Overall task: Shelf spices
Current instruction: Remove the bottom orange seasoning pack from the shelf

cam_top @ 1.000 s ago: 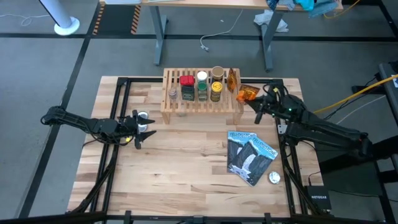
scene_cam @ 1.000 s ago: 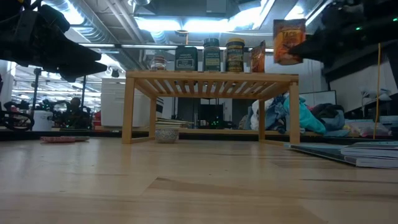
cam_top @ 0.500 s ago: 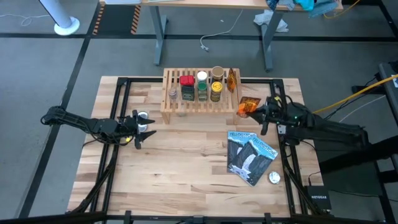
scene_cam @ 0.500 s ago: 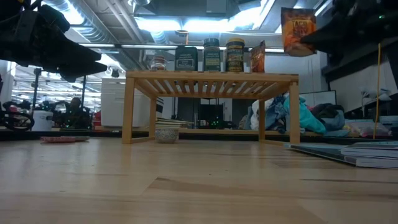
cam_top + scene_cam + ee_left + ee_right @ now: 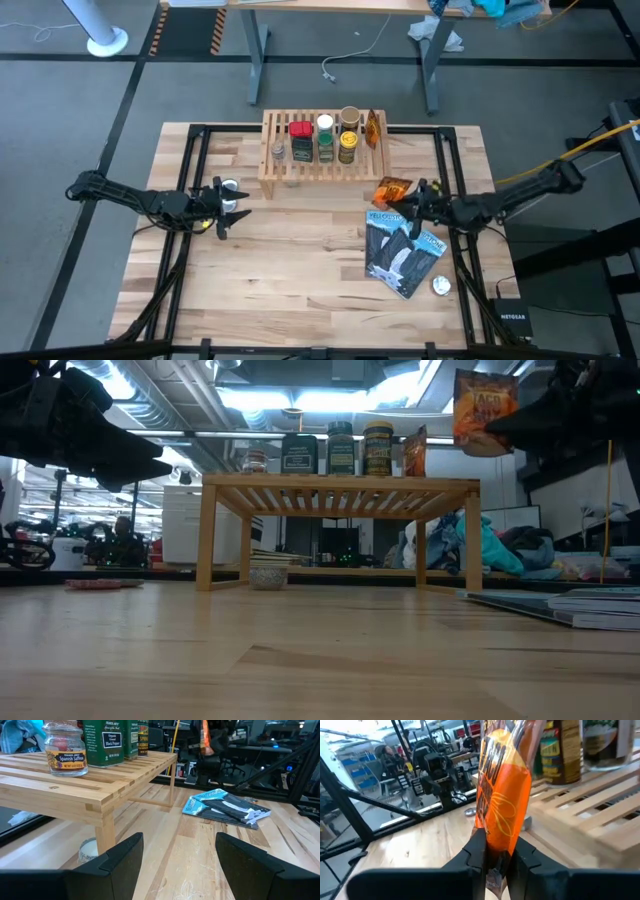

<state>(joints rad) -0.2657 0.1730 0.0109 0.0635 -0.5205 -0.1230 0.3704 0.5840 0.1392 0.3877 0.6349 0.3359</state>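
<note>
The right end effector is clenched on the bottom edge of an orange packet, holding it upright in the air just in front of the shelf's right end, above the worktop and beside the blue-and-black booklets. On the shelf stand the other spices: a dark square tin, several jars, a small saffron jar and a second orange packet. The left end effector hangs released, fingers apart, over the worktop to the left of the shelf. A flat silver disc lies near the booklets.
</note>
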